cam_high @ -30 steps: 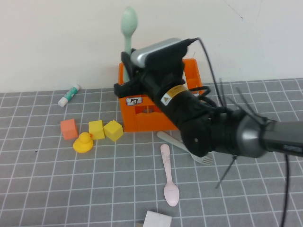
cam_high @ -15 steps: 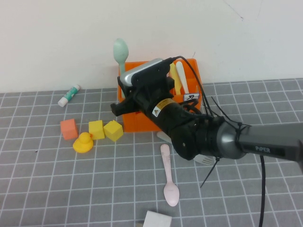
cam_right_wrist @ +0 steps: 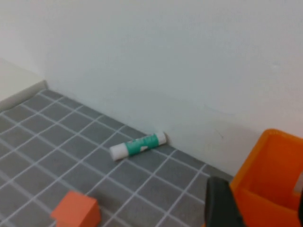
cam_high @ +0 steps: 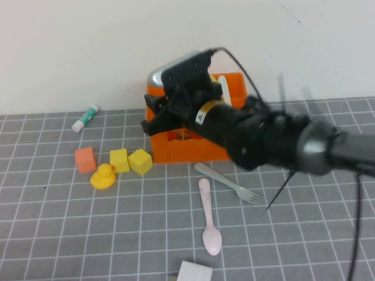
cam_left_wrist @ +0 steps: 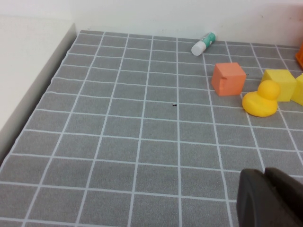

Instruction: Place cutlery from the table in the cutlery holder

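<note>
The orange cutlery holder (cam_high: 176, 146) stands at the back of the table, against the wall. My right gripper (cam_right_wrist: 260, 208) hangs open over its left end, with the holder's orange corner (cam_right_wrist: 270, 179) between the fingers and nothing held. A white piece of cutlery (cam_high: 224, 88) stands up in the holder behind the arm. On the table in front lie a pink spoon (cam_high: 208, 216) and a grey fork (cam_high: 228, 182). My left gripper (cam_left_wrist: 266, 174) is shut and empty, high over the bare table (cam_left_wrist: 142, 142) far to the left.
Left of the holder sit an orange block (cam_high: 85, 159), two yellow blocks (cam_high: 119, 160) (cam_high: 140, 161) and a yellow duck (cam_high: 104, 177). A white-and-green tube (cam_high: 86, 117) lies by the wall. A white object (cam_high: 194, 272) pokes in at the front edge.
The mint-green spoon held high above the holder has gone down out of sight behind the arm. My right gripper has opened and the arm has shifted over the holder.
</note>
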`<state>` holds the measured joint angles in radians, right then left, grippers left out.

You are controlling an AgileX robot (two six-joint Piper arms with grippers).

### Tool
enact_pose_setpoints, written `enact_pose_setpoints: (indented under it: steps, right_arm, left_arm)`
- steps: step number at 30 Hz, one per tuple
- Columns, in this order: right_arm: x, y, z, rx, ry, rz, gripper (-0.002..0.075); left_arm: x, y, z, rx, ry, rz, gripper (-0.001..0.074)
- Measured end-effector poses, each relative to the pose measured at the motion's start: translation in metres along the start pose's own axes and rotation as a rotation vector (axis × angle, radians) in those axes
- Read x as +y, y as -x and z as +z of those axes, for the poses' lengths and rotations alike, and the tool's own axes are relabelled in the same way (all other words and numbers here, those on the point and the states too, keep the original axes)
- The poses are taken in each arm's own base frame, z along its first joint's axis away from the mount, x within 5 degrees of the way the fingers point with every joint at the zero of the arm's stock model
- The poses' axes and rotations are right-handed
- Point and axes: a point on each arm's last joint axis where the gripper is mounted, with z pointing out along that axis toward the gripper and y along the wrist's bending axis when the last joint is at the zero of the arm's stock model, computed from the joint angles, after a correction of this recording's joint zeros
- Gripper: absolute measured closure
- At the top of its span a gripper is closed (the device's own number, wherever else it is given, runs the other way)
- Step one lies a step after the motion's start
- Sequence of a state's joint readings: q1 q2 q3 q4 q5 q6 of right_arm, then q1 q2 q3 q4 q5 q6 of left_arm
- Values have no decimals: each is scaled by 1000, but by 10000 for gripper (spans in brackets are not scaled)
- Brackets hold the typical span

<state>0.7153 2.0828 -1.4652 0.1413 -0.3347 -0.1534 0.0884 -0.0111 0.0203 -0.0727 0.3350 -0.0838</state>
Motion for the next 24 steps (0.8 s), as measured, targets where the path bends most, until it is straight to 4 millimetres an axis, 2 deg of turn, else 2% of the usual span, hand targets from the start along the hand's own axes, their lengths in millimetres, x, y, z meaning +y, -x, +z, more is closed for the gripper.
enact_pose_setpoints:
  steps: [4, 8, 12, 17, 21, 24]
  right_arm:
    - [2, 29, -30, 140, 45, -53, 390]
    - [4, 29, -56, 389, 83, -75, 412]
    - [5, 11, -67, 636, 95, -33, 428]
    - [6, -22, -67, 881, 68, 71, 427]
    - [8, -47, -58, 969, 46, 121, 377]
    - [8, -60, -49, 968, 28, 145, 329]
  left_arm:
    - [0, 0, 0, 0, 0, 0, 736]
    - [0, 0, 0, 0, 0, 0, 736]
    - [0, 0, 0, 0, 0, 0, 736]
    - [0, 0, 0, 0, 0, 0, 736]
    - [0, 0, 0, 0, 0, 0, 736]
    - [0, 0, 0, 0, 0, 0, 736]
